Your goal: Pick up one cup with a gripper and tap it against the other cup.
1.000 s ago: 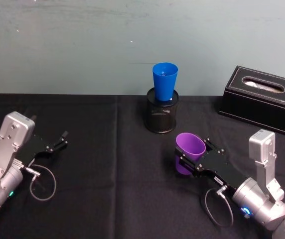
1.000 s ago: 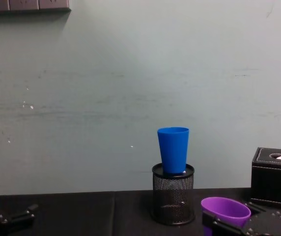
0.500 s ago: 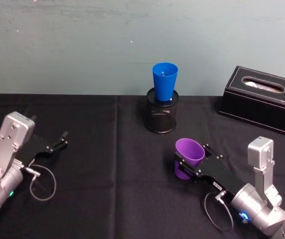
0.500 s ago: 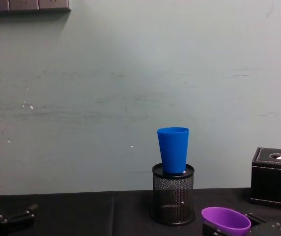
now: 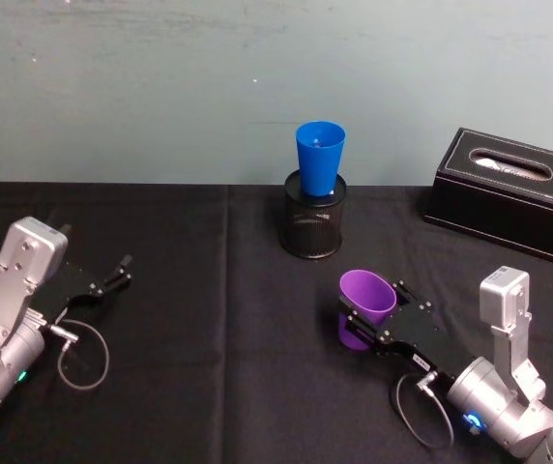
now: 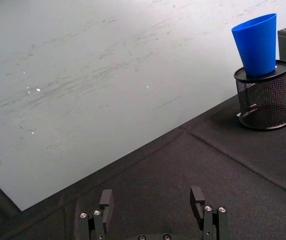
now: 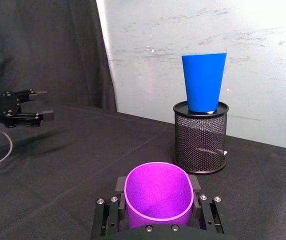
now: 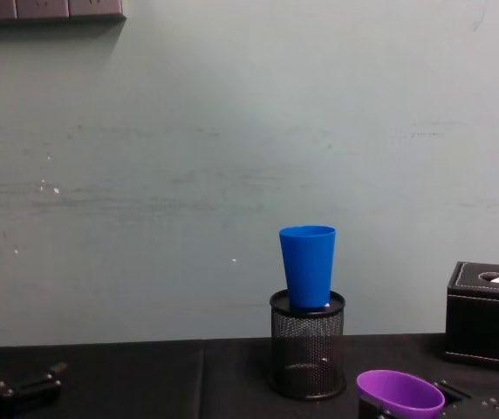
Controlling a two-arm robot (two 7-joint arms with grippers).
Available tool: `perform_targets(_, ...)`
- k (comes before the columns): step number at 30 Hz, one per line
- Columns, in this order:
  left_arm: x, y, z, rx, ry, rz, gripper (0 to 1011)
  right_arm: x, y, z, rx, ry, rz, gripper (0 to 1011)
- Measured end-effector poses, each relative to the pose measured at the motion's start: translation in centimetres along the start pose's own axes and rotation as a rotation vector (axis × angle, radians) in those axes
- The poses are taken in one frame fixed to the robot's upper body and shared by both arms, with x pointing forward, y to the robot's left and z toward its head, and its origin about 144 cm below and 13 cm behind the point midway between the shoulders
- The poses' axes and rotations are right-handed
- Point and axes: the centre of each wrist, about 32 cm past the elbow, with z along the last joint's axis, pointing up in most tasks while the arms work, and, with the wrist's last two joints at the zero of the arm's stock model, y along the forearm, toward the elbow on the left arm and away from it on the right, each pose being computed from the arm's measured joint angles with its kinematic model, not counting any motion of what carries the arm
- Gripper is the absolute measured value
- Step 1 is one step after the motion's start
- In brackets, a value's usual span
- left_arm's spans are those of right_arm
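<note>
The purple cup [image 5: 366, 304] is upright and clamped between the fingers of my right gripper [image 5: 365, 315], low over the black table at the front right. From the right wrist I look into its squeezed oval rim [image 7: 157, 198], and its rim [image 8: 399, 392] also shows in the chest view. The blue cup [image 5: 319, 158] stands upright on top of a black wire-mesh pen holder [image 5: 313, 225] at the back middle, well beyond the purple cup; blue cup [image 7: 203, 81] [image 8: 307, 264] [image 6: 256, 43]. My left gripper [image 5: 115, 273] rests open at the far left, its fingers [image 6: 197, 200] apart with nothing between them.
A black tissue box [image 5: 509, 192] sits at the back right against the wall. The table is covered with a black cloth [image 5: 199, 367]. A loose cable loop [image 5: 83, 354] hangs by the left arm.
My right gripper has lowered slightly with the purple cup. The left arm has not moved.
</note>
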Motion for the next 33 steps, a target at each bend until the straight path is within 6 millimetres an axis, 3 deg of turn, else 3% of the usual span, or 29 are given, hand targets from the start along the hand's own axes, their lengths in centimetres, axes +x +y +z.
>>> perform_targets(6,0.00,0.00,0.00,0.000,0.000,0.000,1012,0.00,0.00,0.03,0.001,0.000,0.000,738)
perform_targets(13,0.00,0.00,0.00,0.000,0.000,0.000,1011,0.01,0.00,0.06,0.001,-0.001,0.000,941)
perform_targets(17,0.00,0.00,0.00,0.000,0.000,0.000,1012,0.01,0.00,0.07,0.001,-0.001,0.000,998)
perform_targets(33,0.00,0.00,0.00,0.000,0.000,0.000,1012,0.02,0.01,0.09,0.001,-0.002,-0.001,1000)
